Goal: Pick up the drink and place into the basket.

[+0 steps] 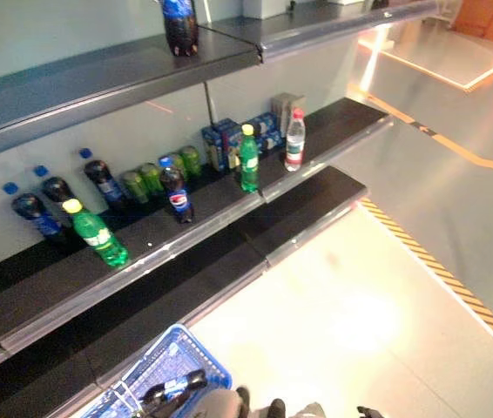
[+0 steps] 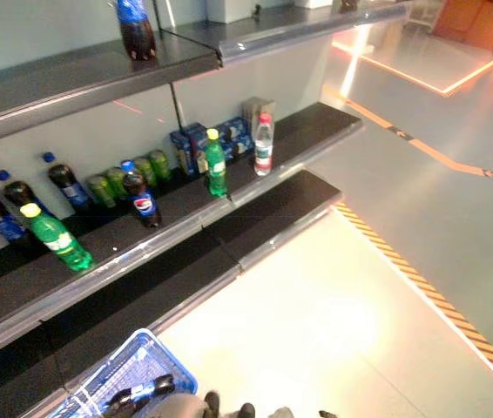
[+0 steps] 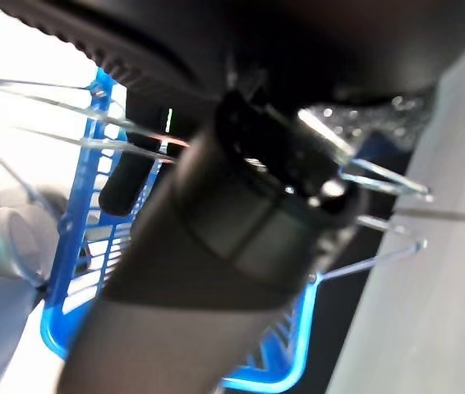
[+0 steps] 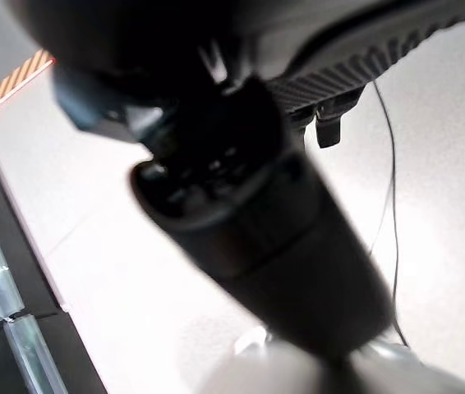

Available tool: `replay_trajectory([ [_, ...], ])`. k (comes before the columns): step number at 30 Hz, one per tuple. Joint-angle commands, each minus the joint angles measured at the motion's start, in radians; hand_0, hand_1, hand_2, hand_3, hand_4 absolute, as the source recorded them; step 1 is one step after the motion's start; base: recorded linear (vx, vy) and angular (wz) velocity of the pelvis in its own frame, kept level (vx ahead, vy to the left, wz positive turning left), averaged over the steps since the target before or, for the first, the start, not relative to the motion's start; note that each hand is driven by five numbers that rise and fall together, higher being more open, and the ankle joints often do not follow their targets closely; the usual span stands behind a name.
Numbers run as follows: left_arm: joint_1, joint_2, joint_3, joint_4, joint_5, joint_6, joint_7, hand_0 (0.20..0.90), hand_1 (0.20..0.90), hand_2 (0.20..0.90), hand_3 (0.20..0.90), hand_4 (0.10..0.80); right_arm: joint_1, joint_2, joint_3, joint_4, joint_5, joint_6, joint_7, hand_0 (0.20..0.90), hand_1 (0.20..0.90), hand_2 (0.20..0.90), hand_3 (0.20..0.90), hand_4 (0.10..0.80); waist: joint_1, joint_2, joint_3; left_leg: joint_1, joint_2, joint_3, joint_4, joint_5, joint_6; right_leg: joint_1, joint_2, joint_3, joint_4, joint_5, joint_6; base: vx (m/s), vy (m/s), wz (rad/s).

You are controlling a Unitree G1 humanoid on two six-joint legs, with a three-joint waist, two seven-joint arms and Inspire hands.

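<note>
A blue wire basket (image 1: 196, 350) hangs at the lower left, close in front of me. A dark bottle with a blue label (image 1: 175, 386) lies inside it, seen again as a dark bottle (image 3: 126, 176) in the left wrist view. My left hand (image 3: 241, 213) is at the basket's wire handles (image 3: 372, 176), which run in under its dark bulk. On the middle shelf an upright cola bottle (image 1: 175, 193), an upright green bottle (image 1: 248, 158), a water bottle (image 1: 294, 139) and a tilted green bottle (image 1: 98, 233) stand out. My right hand (image 4: 241, 205) hangs over bare floor, holding nothing that shows.
Several dark bottles (image 1: 55, 196) and green cans (image 1: 151, 178) line the shelf's back wall, beside blue cartons (image 1: 220, 139). One cola bottle (image 1: 179, 24) stands on the upper shelf (image 1: 98, 74). A lower shelf (image 1: 229, 252) juts out below. A striped floor line (image 1: 438, 270) runs at right.
</note>
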Motion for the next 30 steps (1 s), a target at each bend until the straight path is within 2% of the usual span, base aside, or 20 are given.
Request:
replay_trajectory([
  [1, 0.054, 0.009, -0.019, -0.036, 0.004, -0.055, 0.010, 0.300, 0.300, 0.300, 0.200, 0.100, -0.063, 0.018, -0.015, -0.063, 0.002, -0.023, -0.025, 0.900, 0.900, 0.900, 0.900, 0.800, 0.032, 0.008, 0.002, 0.024, -0.093, 0.136, -0.058, 0.032, 0.123, 0.060, 0.028, 0.147, 0.203, -0.064, 0.183, 0.425, -0.160, -0.21],
  [2, 0.054, 0.017, -0.009, -0.044, -0.001, -0.040, 0.028, 0.300, 0.300, 0.300, 0.200, 0.100, -0.063, 0.029, -0.012, -0.060, 0.002, -0.017, -0.025, 0.900, 0.900, 0.900, 0.900, 0.800, 0.032, 0.000, -0.007, 0.041, -0.090, 0.140, -0.056, 0.015, 0.149, 0.053, 0.043, 0.143, 0.252, -0.066, 0.176, 0.334, -0.106, -0.21],
  [3, 0.056, 0.019, 0.001, -0.042, 0.002, -0.036, 0.035, 0.300, 0.300, 0.300, 0.200, 0.100, -0.062, 0.037, -0.009, -0.058, 0.004, -0.011, -0.029, 0.900, 0.900, 0.900, 0.900, 0.800, 0.040, -0.012, -0.013, 0.048, -0.108, 0.112, -0.062, 0.005, 0.159, 0.062, 0.046, 0.155, 0.302, -0.039, 0.197, 0.365, -0.165, -0.21],
  [4, 0.057, 0.019, 0.018, -0.032, 0.009, -0.040, 0.039, 0.300, 0.300, 0.300, 0.200, 0.100, -0.060, 0.046, -0.004, -0.056, -0.002, -0.001, -0.033, 0.900, 0.900, 0.900, 0.900, 0.800, 0.058, -0.030, -0.023, 0.048, -0.128, 0.080, -0.064, -0.006, 0.178, 0.070, 0.051, 0.180, 0.382, 0.054, 0.245, 0.361, -0.149, -0.22],
  [5, 0.056, 0.022, 0.026, -0.026, 0.016, -0.044, 0.036, 0.300, 0.300, 0.300, 0.200, 0.100, -0.058, 0.050, -0.002, -0.050, -0.012, -0.009, -0.030, 0.900, 0.900, 0.900, 0.900, 0.800, 0.064, -0.037, -0.027, 0.061, -0.119, 0.071, -0.066, -0.017, 0.196, 0.054, 0.059, 0.186, 0.495, 0.131, 0.281, 0.447, -0.212, -0.23],
  [6, 0.046, 0.031, 0.036, -0.010, 0.029, -0.056, 0.010, 0.300, 0.300, 0.300, 0.200, 0.100, -0.056, 0.052, 0.003, -0.041, -0.037, -0.046, -0.021, 0.900, 0.900, 0.900, 0.900, 0.800, 0.060, -0.031, -0.023, 0.103, -0.089, 0.022, -0.081, -0.020, 0.206, -0.024, 0.069, 0.186, 0.721, 0.200, 0.315, 0.319, -0.159, -0.08],
  [7, 0.044, 0.033, 0.035, -0.009, 0.027, -0.057, 0.008, 0.300, 0.300, 0.300, 0.200, 0.100, -0.057, 0.051, 0.004, -0.040, -0.038, -0.048, -0.021, 0.900, 0.900, 0.900, 0.900, 0.800, 0.059, -0.025, -0.025, 0.105, -0.080, 0.016, -0.082, -0.018, 0.203, -0.042, 0.074, 0.187, 0.736, 0.207, 0.315, 0.325, -0.161, 0.35],
  [10, 0.021, 0.042, 0.007, -0.016, 0.010, -0.057, -0.010, 0.300, 0.300, 0.300, 0.200, 0.100, -0.055, 0.047, 0.010, -0.045, -0.002, -0.044, -0.042, 0.900, 0.900, 0.900, 0.900, 0.800, 0.030, -0.024, -0.019, 0.147, -0.061, -0.035, -0.070, -0.023, 0.186, -0.102, -0.022, 0.165, 0.683, 0.131, 0.290, 0.259, -0.156, 0.82],
  [11, 0.006, 0.045, -0.018, -0.023, 0.007, -0.063, -0.021, 0.300, 0.300, 0.300, 0.200, 0.100, -0.060, 0.042, -0.006, -0.043, 0.016, -0.046, -0.050, 0.900, 0.900, 0.900, 0.900, 0.800, 0.016, -0.014, -0.011, 0.169, -0.049, -0.080, -0.066, -0.034, 0.181, -0.135, -0.107, 0.177, 0.598, 0.093, 0.272, 0.240, -0.265, 0.83],
  [13, -0.019, 0.050, -0.050, -0.028, 0.005, -0.059, -0.034, 0.300, 0.300, 0.300, 0.200, 0.100, -0.066, 0.035, -0.015, -0.037, 0.035, -0.053, -0.064, 0.900, 0.900, 0.900, 0.900, 0.800, -0.008, -0.007, 0.001, 0.190, -0.046, -0.128, -0.065, -0.051, 0.179, -0.180, -0.171, 0.211, 0.432, 0.097, 0.256, 0.171, -0.320, 0.83],
  [15, -0.055, 0.056, -0.077, -0.031, 0.021, -0.047, -0.056, 0.300, 0.300, 0.300, 0.200, 0.100, -0.067, 0.027, -0.027, -0.025, 0.060, -0.073, -0.083, 0.900, 0.900, 0.900, 0.900, 0.800, -0.050, -0.008, 0.007, 0.220, -0.059, -0.215, -0.081, -0.096, 0.177, -0.240, -0.240, 0.320, 0.155, 0.154, 0.266, 0.256, -0.436, 1.58],
  [17, -0.055, 0.056, -0.073, -0.030, 0.018, -0.052, -0.052, 0.300, 0.300, 0.300, 0.200, 0.100, -0.071, 0.025, -0.030, -0.024, 0.035, -0.077, -0.079, 0.900, 0.900, 0.900, 0.900, 0.800, -0.069, -0.015, 0.011, 0.254, -0.056, -0.271, -0.086, -0.137, 0.159, -0.274, -0.282, 0.371, 0.022, 0.259, 0.301, 0.313, -0.464, 1.81],
  [18, -0.048, 0.055, -0.067, -0.030, 0.016, -0.058, -0.052, 0.300, 0.300, 0.300, 0.200, 0.100, -0.076, 0.025, -0.027, -0.028, 0.002, -0.070, -0.072, 0.900, 0.900, 0.900, 0.900, 0.800, -0.071, -0.018, 0.013, 0.272, -0.043, -0.287, -0.085, -0.153, 0.153, -0.285, -0.283, 0.377, 0.008, 0.274, 0.309, 0.268, -0.420, 1.32],
  [21, -0.032, 0.054, -0.051, -0.027, 0.028, -0.067, -0.062, 0.300, 0.300, 0.300, 0.200, 0.100, -0.092, 0.016, -0.004, -0.037, -0.063, -0.063, -0.078, 0.900, 0.900, 0.900, 0.900, 0.800, -0.057, -0.029, 0.011, 0.291, 0.008, -0.299, -0.078, -0.167, 0.128, -0.254, -0.272, 0.364, 0.057, 0.219, 0.314, 0.192, -0.358, 0.59],
  [23, -0.017, 0.032, -0.031, -0.026, 0.042, -0.082, -0.031, 0.300, 0.300, 0.300, 0.200, 0.100, -0.088, 0.000, 0.014, -0.085, -0.044, 0.010, -0.074, 0.900, 0.900, 0.900, 0.900, 0.800, -0.044, -0.053, -0.003, 0.307, 0.076, -0.291, -0.058, -0.164, 0.090, -0.219, -0.253, 0.309, 0.086, 0.163, 0.291, 0.212, -0.428, 1.12],
  [25, -0.012, 0.031, -0.024, -0.022, 0.037, -0.085, -0.033, 0.300, 0.300, 0.300, 0.200, 0.100, -0.083, -0.009, 0.016, -0.092, -0.025, 0.013, -0.061, 0.900, 0.900, 0.900, 0.900, 0.800, -0.039, -0.062, -0.006, 0.301, 0.098, -0.277, -0.047, -0.158, 0.079, -0.208, -0.244, 0.290, 0.092, 0.144, 0.274, 0.113, -0.323, 0.98],
  [26, -0.008, 0.028, -0.012, -0.020, 0.067, -0.083, -0.040, 0.300, 0.300, 0.300, 0.200, 0.100, -0.071, -0.024, 0.006, -0.108, -0.008, -0.001, -0.045, 0.900, 0.900, 0.900, 0.900, 0.800, -0.023, -0.085, 0.001, 0.224, 0.124, -0.234, 0.016, -0.082, 0.068, -0.163, -0.232, 0.238, 0.080, 0.125, 0.252, 0.084, -0.387, 1.00],
  [27, -0.011, 0.026, -0.015, -0.023, 0.081, -0.085, -0.041, 0.300, 0.300, 0.300, 0.200, 0.100, -0.069, -0.027, 0.002, -0.111, -0.011, -0.001, -0.045, 0.900, 0.900, 0.900, 0.900, 0.800, -0.016, -0.092, 0.009, 0.186, 0.127, -0.213, 0.047, -0.056, 0.068, -0.148, -0.229, 0.219, 0.074, 0.122, 0.246, 0.031, -0.482, 1.27],
  [28, -0.018, 0.023, -0.031, -0.032, 0.089, -0.085, -0.046, 0.300, 0.300, 0.300, 0.200, 0.100, -0.065, -0.033, -0.005, -0.106, -0.001, -0.009, -0.051, 0.900, 0.900, 0.900, 0.900, 0.800, -0.011, -0.096, 0.022, 0.124, 0.138, -0.156, 0.096, -0.028, 0.067, -0.132, -0.224, 0.179, 0.070, 0.110, 0.233, -0.058, -0.264, 0.99],
  [30, -0.036, 0.022, -0.072, -0.043, 0.074, -0.068, -0.043, 0.300, 0.300, 0.300, 0.200, 0.100, -0.063, -0.039, -0.020, -0.080, 0.029, -0.042, -0.051, 0.900, 0.900, 0.900, 0.900, 0.800, -0.016, -0.083, 0.046, 0.089, 0.159, -0.081, 0.091, -0.003, 0.056, -0.117, -0.221, 0.112, 0.073, 0.093, 0.221, -0.039, -0.167, 1.07],
])
